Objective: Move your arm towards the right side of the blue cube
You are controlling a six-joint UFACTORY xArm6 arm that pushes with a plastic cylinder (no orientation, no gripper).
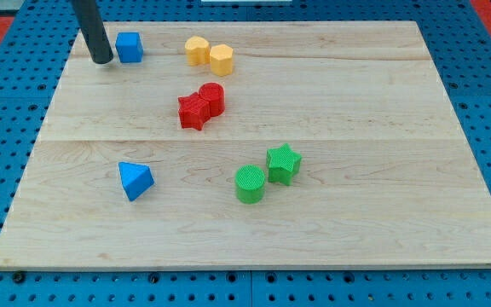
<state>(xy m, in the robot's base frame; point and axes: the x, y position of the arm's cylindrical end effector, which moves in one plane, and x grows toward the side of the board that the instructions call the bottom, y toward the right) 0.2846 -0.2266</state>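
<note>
Blue cube (pixel 129 47) sits near the view's top-left corner of the wooden board (pixel 356 170), close to the top edge. My tip (pixel 102 60) is down on the board just beside the cube's left side as the view shows it, w/ a thin sliver of wood between them or maybe none; can't tell if it's touching. So the tip is on the view's left of the cube, not the view's right. No fingers on this rig, just a straight dark rod, so nothing open, closed or gripping.

To the view's right of the cube, along the top: two yellow blocks touching each other, a rounded, lobed yellow block (pixel 197 50) on the left & a yellow hexagonal block (pixel 222 60) on the right, slightly lower.

Below those, approx. board centre-left: a red star block (pixel 193 111) & a red cylinder (pixel 212 98), pressed together, cylinder up & to the right.

Lower down: a blue triangular block (pixel 135 180) alone at the view's left, well apart from the rest. At bottom centre, a green cylinder (pixel 250 184) & a green star block (pixel 283 164), touching or nearly so, star up & to the right.

Board lies on a blue pegboard surface (pixel 484 51).
</note>
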